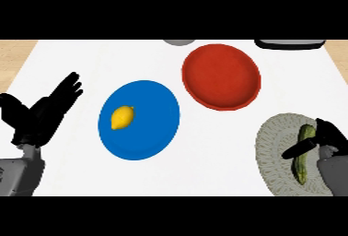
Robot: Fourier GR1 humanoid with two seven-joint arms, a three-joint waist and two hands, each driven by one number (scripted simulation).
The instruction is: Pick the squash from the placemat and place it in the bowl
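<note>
Black fingers of the left hand (42,115) stand straight and spread at the left edge of the white counter (217,152), resting and holding nothing. Just right of it lies a blue plate (139,138) with a yellow lemon (122,117) on it, neither of which belongs to the task. Further right and toward the far edge sits the red bowl (222,76), the goal. At the right edge the grey woven placemat (275,152) carries the squash (304,154), a long dark green one lying lengthwise. The right hand (325,138) is over it, a finger or thumb crossing its middle, but whether the fingers have curled round it cannot be told from here. The risks seem to lie in that grasp: a long squash taken off-centre could tip or swing when lifted, and a hold that also catches the weave could drag the placemat along. On the way over, a low carry might knock the bowl's near rim, and the blue plate close beside the bowl could be mistaken for the target.
</note>
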